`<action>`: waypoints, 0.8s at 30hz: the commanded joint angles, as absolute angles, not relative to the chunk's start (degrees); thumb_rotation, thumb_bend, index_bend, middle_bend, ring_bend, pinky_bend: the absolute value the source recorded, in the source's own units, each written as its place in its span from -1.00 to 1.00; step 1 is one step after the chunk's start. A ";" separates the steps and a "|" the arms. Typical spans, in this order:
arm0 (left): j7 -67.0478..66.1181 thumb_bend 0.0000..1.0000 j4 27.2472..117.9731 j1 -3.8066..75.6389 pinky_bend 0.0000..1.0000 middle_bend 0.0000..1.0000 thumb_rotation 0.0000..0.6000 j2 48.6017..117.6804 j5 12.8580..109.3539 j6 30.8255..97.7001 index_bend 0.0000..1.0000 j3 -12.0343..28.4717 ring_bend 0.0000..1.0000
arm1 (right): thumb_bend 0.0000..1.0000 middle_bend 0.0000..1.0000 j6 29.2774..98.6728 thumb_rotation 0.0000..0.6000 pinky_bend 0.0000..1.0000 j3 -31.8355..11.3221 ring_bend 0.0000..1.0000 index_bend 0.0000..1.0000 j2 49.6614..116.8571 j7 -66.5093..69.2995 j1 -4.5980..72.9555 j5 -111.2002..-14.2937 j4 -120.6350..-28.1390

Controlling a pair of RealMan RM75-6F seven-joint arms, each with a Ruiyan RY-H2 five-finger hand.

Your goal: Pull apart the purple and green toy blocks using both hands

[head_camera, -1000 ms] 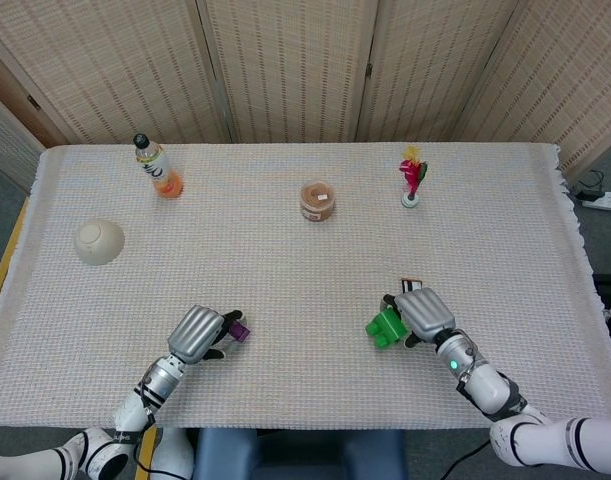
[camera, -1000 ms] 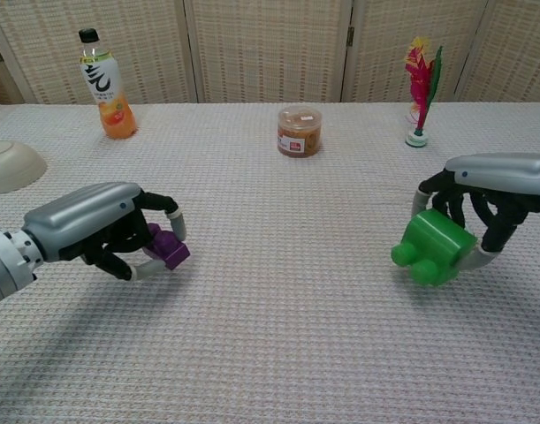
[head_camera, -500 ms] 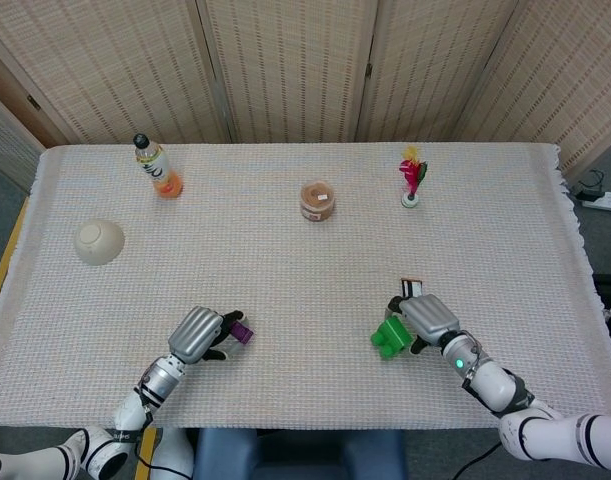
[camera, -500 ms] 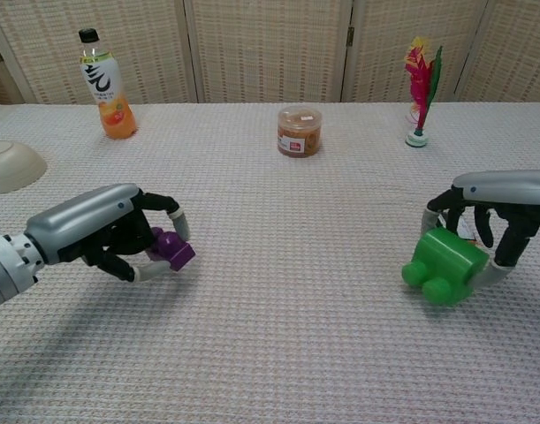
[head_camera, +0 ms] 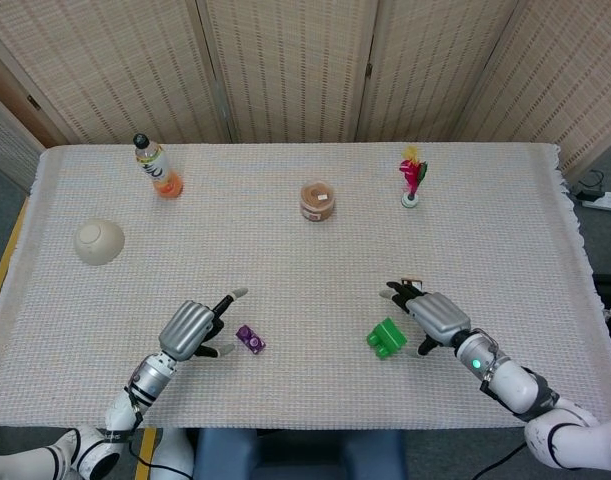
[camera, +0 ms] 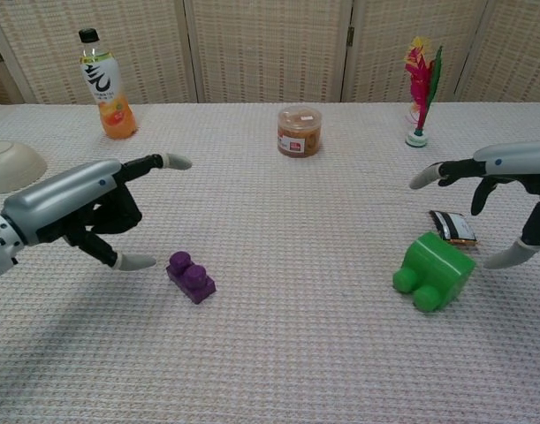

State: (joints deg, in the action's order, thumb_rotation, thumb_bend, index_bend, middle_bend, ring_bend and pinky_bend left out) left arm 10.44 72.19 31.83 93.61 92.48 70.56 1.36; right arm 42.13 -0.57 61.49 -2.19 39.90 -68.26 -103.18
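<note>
Purple block (camera: 191,276) and green block (camera: 433,271) lie apart on my worktop (camera: 296,336); both hands, left (camera: 79,212) and right (camera: 508,190), hover with fingers spread, holding nothing.

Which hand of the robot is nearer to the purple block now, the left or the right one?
The left. The left hand is open just beside the purple block, not touching it. The right hand is far across the table, open beside the green block.
</note>
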 commanded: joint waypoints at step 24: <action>-9.92 -0.53 84.86 4.91 -1.00 -1.00 1.00 71.64 94.31 101.44 -0.79 -4.81 -1.00 | -0.52 -1.00 91.79 1.00 -1.00 4.39 -1.00 -1.00 72.94 -16.53 8.48 -93.06 -87.74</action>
State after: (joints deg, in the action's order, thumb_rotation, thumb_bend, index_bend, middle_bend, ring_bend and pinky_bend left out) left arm -10.19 86.23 7.21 72.24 93.22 102.22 -4.29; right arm 93.73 4.15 73.49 -17.15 8.38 -93.50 -87.08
